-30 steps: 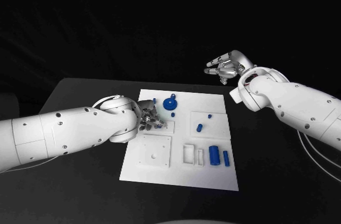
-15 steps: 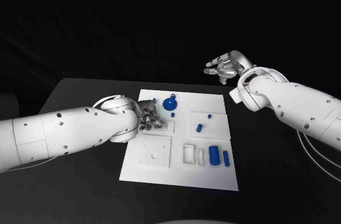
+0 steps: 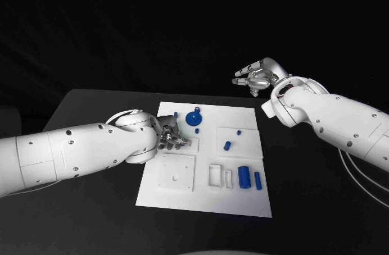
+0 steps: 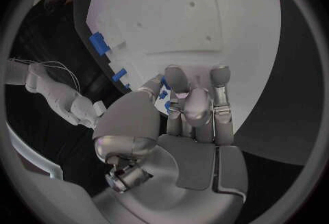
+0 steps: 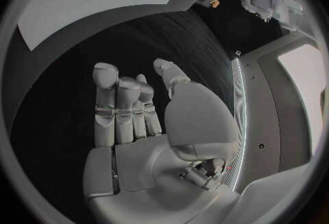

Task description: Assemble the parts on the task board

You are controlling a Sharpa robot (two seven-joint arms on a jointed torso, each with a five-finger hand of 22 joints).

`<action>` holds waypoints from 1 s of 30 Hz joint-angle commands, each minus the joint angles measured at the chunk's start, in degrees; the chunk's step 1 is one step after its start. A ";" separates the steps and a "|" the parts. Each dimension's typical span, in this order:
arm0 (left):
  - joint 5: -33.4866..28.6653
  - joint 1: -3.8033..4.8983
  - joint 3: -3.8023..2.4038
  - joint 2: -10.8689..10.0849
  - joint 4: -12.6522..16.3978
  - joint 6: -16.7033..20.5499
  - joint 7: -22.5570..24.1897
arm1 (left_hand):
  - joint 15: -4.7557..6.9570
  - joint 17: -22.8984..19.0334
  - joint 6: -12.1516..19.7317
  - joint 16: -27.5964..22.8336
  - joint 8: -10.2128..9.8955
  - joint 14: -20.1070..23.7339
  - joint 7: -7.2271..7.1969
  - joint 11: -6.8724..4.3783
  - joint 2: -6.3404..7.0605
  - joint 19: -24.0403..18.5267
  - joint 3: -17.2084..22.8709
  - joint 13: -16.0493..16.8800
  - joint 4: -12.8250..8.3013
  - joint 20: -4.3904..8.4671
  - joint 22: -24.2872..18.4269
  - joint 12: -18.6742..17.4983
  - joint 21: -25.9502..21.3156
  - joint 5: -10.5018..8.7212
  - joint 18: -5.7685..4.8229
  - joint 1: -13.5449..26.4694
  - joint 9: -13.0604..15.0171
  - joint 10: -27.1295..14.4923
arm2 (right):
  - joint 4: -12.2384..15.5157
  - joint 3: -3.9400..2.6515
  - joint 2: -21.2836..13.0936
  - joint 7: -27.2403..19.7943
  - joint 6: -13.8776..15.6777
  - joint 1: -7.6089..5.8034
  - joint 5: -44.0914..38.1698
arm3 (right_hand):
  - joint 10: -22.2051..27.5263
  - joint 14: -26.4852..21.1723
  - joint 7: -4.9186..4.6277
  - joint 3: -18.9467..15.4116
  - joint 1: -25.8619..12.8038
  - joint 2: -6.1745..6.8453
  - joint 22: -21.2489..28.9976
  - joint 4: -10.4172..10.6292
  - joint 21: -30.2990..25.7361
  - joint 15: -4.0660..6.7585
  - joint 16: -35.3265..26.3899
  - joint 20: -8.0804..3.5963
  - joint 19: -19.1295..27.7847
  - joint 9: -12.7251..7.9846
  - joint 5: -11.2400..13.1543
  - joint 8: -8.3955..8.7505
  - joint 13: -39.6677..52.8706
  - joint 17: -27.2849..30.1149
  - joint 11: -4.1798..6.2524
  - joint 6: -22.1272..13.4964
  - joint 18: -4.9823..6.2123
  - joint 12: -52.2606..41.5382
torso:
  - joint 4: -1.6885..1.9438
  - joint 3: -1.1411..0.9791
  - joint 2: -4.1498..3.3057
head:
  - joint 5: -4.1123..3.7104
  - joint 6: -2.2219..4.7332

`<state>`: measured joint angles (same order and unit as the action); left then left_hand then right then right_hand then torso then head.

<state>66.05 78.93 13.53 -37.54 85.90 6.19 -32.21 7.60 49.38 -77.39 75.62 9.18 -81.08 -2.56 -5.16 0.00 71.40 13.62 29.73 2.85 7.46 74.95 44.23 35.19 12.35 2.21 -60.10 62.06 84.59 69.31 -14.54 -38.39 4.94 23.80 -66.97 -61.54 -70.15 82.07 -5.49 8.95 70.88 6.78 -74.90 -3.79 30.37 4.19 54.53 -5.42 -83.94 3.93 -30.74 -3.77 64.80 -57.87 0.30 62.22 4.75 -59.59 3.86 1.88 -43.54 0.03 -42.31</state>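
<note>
We see the left hand (image 3: 168,136), fingers curled over small blue parts (image 4: 164,95), at the flat white board's (image 3: 235,201) nine o'clock. The silver right hand (image 3: 258,77) hangs at one o'clock, fingers apart, empty.

Left hand (image 3: 168,136) lowered, fingers curled; right hand (image 3: 258,75) raised, empty

Two white arms, glossy rounded shells, small dark screw holes dotting casings. Left hand (image 3: 170,136) and right hand (image 3: 258,77): silver metal, segmented fingers, pale rounded fingertip pads. Thin white cables trail behind right hand's forearm.
</note>
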 commanded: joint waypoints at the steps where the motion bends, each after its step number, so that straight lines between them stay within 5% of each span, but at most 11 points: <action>1: -0.61 -0.59 0.35 0.28 0.13 -2.84 -0.59 | 0.35 0.07 -0.31 0.17 0.27 -0.07 -1.44 -0.94 0.16 0.22 -0.15 -0.07 0.54 -0.15 0.98 0.25 -0.21 -0.42 0.50 -0.48 0.12 1.94 | 0.06 -0.03 0.06 -0.43 -0.66 0.06 -0.03 | 0.49 -0.29 -0.04 -0.22 -0.43 -0.15 -3.30 -0.05 -0.20 0.00 -0.31 0.19 -2.65 -0.08 -0.17 0.20 -0.05 0.06 0.06 -0.22 1.19 0.27 | -0.01 0.01 0.00 | -0.04 -0.04; 21: -0.32 -0.59 0.35 0.20 -0.11 -2.72 -0.67 | 0.40 -0.05 -0.40 0.06 0.27 -0.06 -1.47 -0.96 1.90 0.29 -0.06 -0.33 2.18 -0.18 0.98 0.23 -0.29 -2.11 0.61 -0.76 0.16 1.95 | 0.03 -0.03 0.03 -0.41 -0.53 0.15 -0.01 | 0.61 -0.34 -0.09 -0.50 -0.36 -0.19 -3.23 0.10 -0.46 -0.01 -0.51 0.20 -2.66 -0.07 -0.21 0.19 -0.20 0.21 0.03 -0.38 1.21 0.43 | -0.04 -0.01 0.00 | -0.11 0.01; 22: -0.30 -0.59 0.35 0.15 -0.11 -2.65 -0.61 | 0.41 -0.08 -0.52 0.04 0.31 -0.04 -1.47 -0.96 2.41 0.30 0.01 -0.37 2.80 -0.17 0.98 0.23 -0.30 -4.08 0.60 -0.64 0.17 1.95 | 0.02 -0.03 0.03 -0.41 -0.52 0.17 0.00 | 0.61 -0.34 -0.09 -0.50 -0.36 -0.19 -3.23 0.10 -0.46 -0.01 -0.51 0.20 -2.66 -0.07 -0.21 0.19 -0.20 0.21 0.03 -0.38 1.21 0.43 | -0.05 0.01 0.00 | -0.10 0.07; 25: -0.16 -0.59 0.35 0.05 -0.09 -2.52 -0.45 | 0.40 -0.04 -0.95 0.05 0.32 -0.06 -1.52 -0.95 5.60 0.32 1.88 -0.46 6.43 -0.13 0.98 0.31 -0.32 -5.76 0.55 -1.08 0.05 1.94 | -0.01 -0.03 0.02 -0.41 -0.50 0.19 0.01 | 0.63 -0.36 -0.11 -0.60 -0.38 -0.16 -3.23 0.16 -0.46 -0.02 -0.58 0.21 -2.66 -0.08 -0.20 0.20 -0.24 0.25 0.02 -0.46 1.20 0.47 | -0.07 0.04 -0.01 | -0.14 0.14; 28: -0.06 -0.60 0.34 -0.09 -0.03 -2.47 -0.21 | 0.45 -0.12 -1.79 -0.06 0.14 0.03 -1.63 -0.97 11.27 0.25 2.02 -0.58 13.39 -0.07 0.96 0.28 -0.40 -7.98 0.51 -2.79 -0.45 1.95 | -0.03 -0.03 0.00 -0.41 -0.48 0.23 0.02 | 0.67 -0.37 -0.13 -0.68 -0.39 -0.11 -3.19 0.20 -0.66 -0.04 -0.62 0.22 -2.64 -0.08 -0.24 0.20 -0.28 0.28 0.00 -0.57 1.22 0.51 | -0.03 0.03 -0.01 | -0.22 0.19; 30: -0.01 -0.60 0.34 -0.18 0.01 -2.47 -0.10 | 0.44 -0.21 -1.75 -0.11 0.05 0.06 -1.45 -0.96 12.40 0.24 0.84 -0.64 13.55 -0.03 0.97 0.22 -0.41 -9.00 0.44 -2.20 -0.48 1.95 | -0.04 -0.03 -0.01 -0.39 -0.47 0.25 0.03 | 0.67 -0.37 -0.13 -0.68 -0.39 -0.11 -3.19 0.20 -0.66 -0.04 -0.62 0.22 -2.64 -0.08 -0.24 0.20 -0.28 0.28 0.00 -0.57 1.22 0.51 | -0.03 0.03 -0.01 | -0.25 0.23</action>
<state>66.35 78.66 13.74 -37.83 85.63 5.49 -32.56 7.69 49.22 -79.14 75.62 9.29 -81.17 -4.32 -5.93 11.89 71.37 14.68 29.16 16.08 7.47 74.92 44.21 34.38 3.63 2.21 -62.61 61.63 83.82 69.26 -14.54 -38.41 4.94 23.80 -66.77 -61.46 -69.72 82.07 -5.60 8.63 70.88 6.79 -74.90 -3.47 29.91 4.19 54.29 -5.42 -83.94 3.93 -30.73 -3.77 64.57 -57.64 0.31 61.92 5.34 -59.36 3.81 1.88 -43.54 -0.15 -42.13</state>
